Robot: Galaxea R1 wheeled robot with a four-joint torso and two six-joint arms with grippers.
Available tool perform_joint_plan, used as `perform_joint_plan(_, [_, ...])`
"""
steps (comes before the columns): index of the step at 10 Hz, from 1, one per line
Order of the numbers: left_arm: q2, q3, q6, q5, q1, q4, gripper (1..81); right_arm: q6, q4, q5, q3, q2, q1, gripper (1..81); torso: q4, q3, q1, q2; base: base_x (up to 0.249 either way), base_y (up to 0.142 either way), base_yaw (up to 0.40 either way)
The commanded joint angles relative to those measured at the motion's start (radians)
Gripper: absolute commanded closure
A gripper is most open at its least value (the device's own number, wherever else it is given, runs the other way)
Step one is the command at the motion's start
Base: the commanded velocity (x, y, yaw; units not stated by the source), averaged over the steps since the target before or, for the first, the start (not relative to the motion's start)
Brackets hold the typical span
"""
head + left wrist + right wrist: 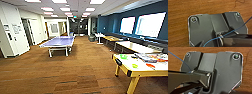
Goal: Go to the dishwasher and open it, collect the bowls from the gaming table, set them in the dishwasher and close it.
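The gaming table (128, 68), pale yellow wood with a white top, stands at the right of the head view, close by. On its top lie two lime green bowls (123, 56) (135, 66) and an orange one (150, 65), beside a litter of coloured papers or boards (150, 57). The dishwasher is out of view. Both wrist views look down on brown floor (180, 7) (175, 52) behind the robot's dark plate.
A blue table-tennis table (58, 41) stands mid-room, ahead and left. Long pale tables (135, 47) line the blue wall under bright windows on the right. White cabinets and doors (12, 32) run along the left. Wide brown floor (75, 72) lies between me and the table-tennis table.
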Motion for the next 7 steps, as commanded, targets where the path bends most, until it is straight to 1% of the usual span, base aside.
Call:
perform_joint_plan(1, [-0.002,-0.002,-0.002,0.040,-0.055,-0.004,1.0,-0.003,-0.002,-0.050,0.004,0.006,0.044,1.0,0.000,0.000,0.000,0.000,0.000,0.000,0.000])
perform_joint_plan(6, [-0.005,-0.002,-0.002,0.043,-0.055,-0.002,1.0,-0.003,-0.002,-0.050,0.004,0.009,0.046,1.0,0.000,0.000,0.000,0.000,0.000,0.000,0.000])
perform_joint_plan(7, [-0.007,-0.002,-0.002,0.050,-0.055,-0.002,1.0,-0.003,-0.002,-0.050,0.004,0.009,0.046,1.0,0.000,0.000,0.000,0.000,0.000,0.000,-0.155])
